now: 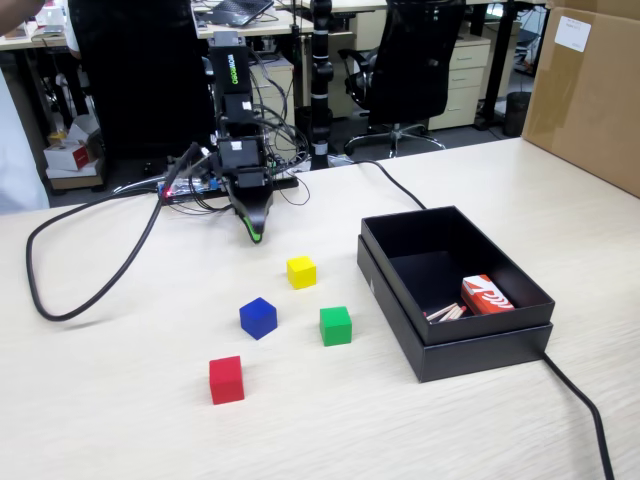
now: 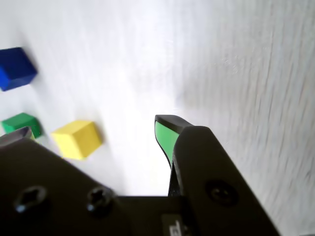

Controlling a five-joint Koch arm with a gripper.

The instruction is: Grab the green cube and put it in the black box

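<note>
The green cube (image 1: 336, 325) rests on the pale wooden table, just left of the black box (image 1: 480, 355) in the fixed view. My gripper (image 1: 256, 233) hangs point-down at the back of the table, well behind the cube and not touching it. In the wrist view the gripper (image 2: 93, 125) is open, its jaws wide apart with only bare table and the yellow cube seen between them. The green cube (image 2: 19, 123) peeks out at the left edge, partly hidden by the left jaw.
A yellow cube (image 1: 301, 271), a blue cube (image 1: 258, 318) and a red cube (image 1: 226, 380) lie around the green one. A red-and-white packet (image 1: 487, 296) lies in the box. A brown carton (image 1: 590, 90) stands far right. Black cables (image 1: 60, 300) cross the table.
</note>
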